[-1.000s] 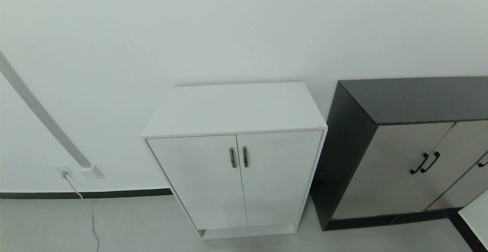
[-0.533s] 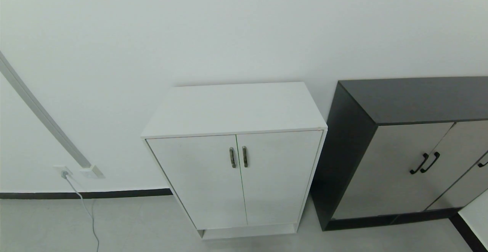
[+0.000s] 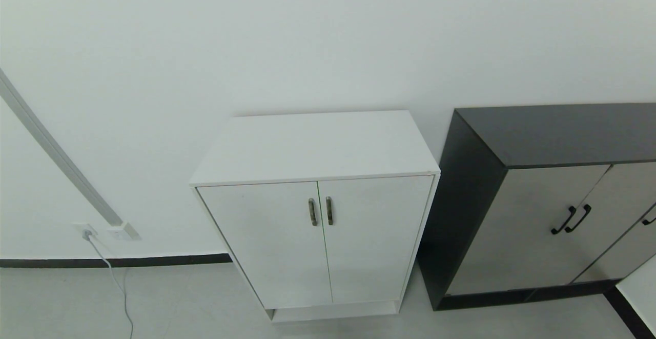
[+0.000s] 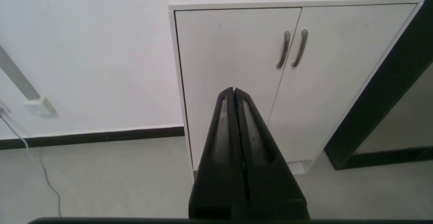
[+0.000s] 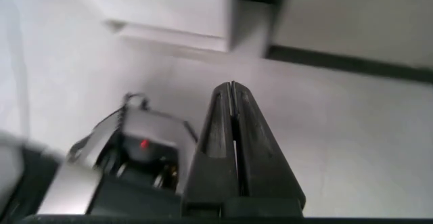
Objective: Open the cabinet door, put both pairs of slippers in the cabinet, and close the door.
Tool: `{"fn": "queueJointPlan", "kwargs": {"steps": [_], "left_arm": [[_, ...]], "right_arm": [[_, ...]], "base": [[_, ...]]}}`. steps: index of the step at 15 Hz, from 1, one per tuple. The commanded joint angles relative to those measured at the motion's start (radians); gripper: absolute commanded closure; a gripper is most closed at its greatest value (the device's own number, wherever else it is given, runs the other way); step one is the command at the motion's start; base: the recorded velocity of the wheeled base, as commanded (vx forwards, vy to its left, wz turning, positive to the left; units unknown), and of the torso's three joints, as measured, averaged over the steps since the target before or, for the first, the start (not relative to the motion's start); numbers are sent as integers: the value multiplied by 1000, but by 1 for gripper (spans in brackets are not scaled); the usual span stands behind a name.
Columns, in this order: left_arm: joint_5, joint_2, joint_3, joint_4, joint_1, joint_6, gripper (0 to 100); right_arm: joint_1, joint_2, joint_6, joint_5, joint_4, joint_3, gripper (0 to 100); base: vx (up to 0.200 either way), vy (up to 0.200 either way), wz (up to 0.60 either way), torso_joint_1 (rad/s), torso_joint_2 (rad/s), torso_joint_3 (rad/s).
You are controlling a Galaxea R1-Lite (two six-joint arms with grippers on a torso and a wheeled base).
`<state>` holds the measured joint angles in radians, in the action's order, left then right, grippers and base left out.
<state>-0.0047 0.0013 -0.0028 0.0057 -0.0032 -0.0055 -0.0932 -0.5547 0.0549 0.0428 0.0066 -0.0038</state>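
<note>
The stiff doors (image 3: 266, 241) of the cabinet (image 3: 315, 146) should swing lightly if pulled by the slim handles (image 3: 312, 212) at its middle seam; the left gripper (image 4: 233, 92) and right gripper (image 5: 232, 86) are both pressed together.

I can't read any writing, number, label or sign from here. The white cabinet (image 3: 312, 146) ahead of the left claw (image 4: 234, 91) has plain faces, as do the dark cabinet (image 3: 533, 134) beside it and the wall socket (image 3: 84, 230).
</note>
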Motion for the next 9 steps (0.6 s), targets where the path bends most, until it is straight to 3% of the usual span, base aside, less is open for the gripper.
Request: {"fn": "queueJointPlan", "kwargs": {"steps": [1,9], "left_arm": [[0,0,0,0,0,1,100],[0,0,0,0,0,1,100]], "right_arm": [[124,50,8,0,0,1,100],[125,297,-10,6,0,2,100]], "base": [[0,0,0,0,0,0],[0,0,0,0,0,0]]}}
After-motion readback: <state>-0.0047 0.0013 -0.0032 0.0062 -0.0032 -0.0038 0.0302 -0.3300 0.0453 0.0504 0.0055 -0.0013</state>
